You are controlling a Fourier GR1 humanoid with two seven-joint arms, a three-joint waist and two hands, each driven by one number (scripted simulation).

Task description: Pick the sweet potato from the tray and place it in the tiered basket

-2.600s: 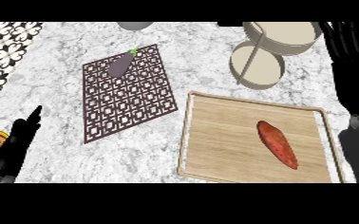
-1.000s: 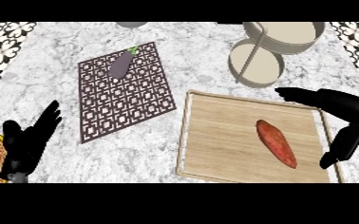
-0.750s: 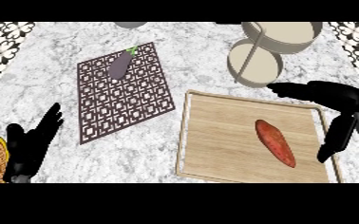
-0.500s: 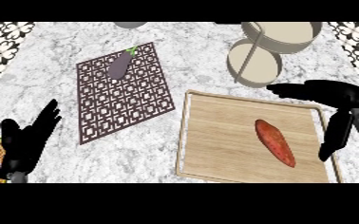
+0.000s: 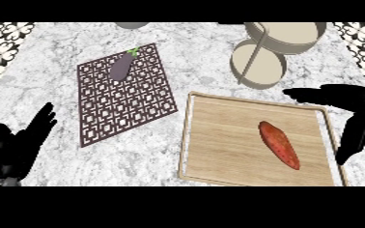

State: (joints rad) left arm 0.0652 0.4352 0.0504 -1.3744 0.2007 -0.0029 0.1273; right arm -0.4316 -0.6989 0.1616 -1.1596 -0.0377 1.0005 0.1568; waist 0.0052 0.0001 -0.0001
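Right hand (image 5: 341, 107), fingers apart, has edged rightward at three o'clock of the sweet potato (image 5: 279, 144), untouched on its tray (image 5: 214, 140).

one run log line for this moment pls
phase: reach | right hand: open, at tray's right edge | sweet potato: on tray, untouched | left hand: open, lower left | tiered basket: beyond tray

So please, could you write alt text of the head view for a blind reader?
A sweet potato lies on a wooden tray, with the open right hand spread above the tray's right edge. Beyond the tray stands a tiered basket; the left hand is at lower left.
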